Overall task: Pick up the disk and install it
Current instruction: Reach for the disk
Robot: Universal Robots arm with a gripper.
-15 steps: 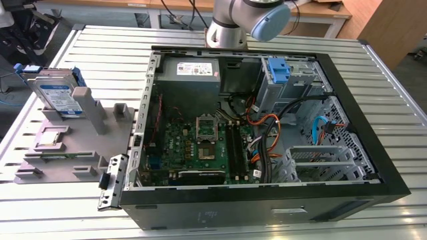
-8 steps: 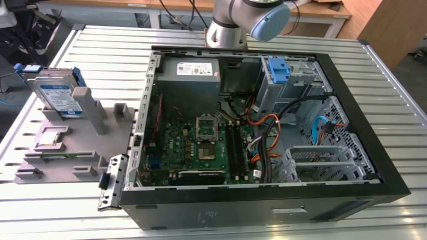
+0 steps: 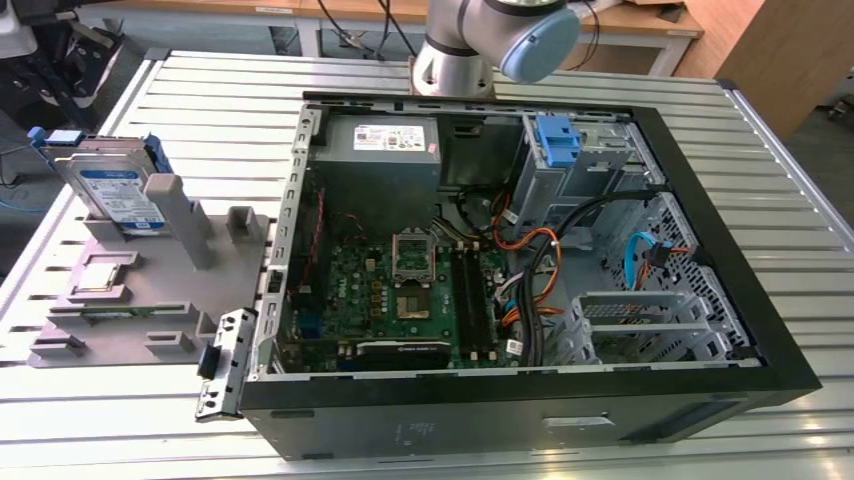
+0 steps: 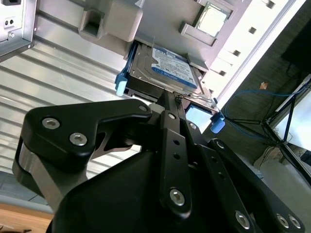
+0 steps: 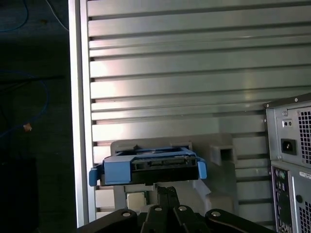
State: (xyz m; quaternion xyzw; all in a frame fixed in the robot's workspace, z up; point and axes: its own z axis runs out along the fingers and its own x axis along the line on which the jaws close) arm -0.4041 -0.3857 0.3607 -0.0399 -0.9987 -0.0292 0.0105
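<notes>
1. The disk (image 3: pixel 118 190) stands on edge in a grey holder (image 3: pixel 134 300) on the slatted surface (image 3: pixel 200 90). In the exterior view it sits at about nine o'clock from the open computer case (image 3: pixel 467 430).
2. In both wrist views the hand (image 4: pixel 167 98) has its fingers together, gripping nothing. It points toward the disk's upper edge but is apart from it.
3. I judge the step to be the approach for pick-up; installing has not begun.
4. A grasp likely calls for parting the fingers first, then straddling the disk squarely between its blue rails (image 5: pixel 116 170).
</notes>
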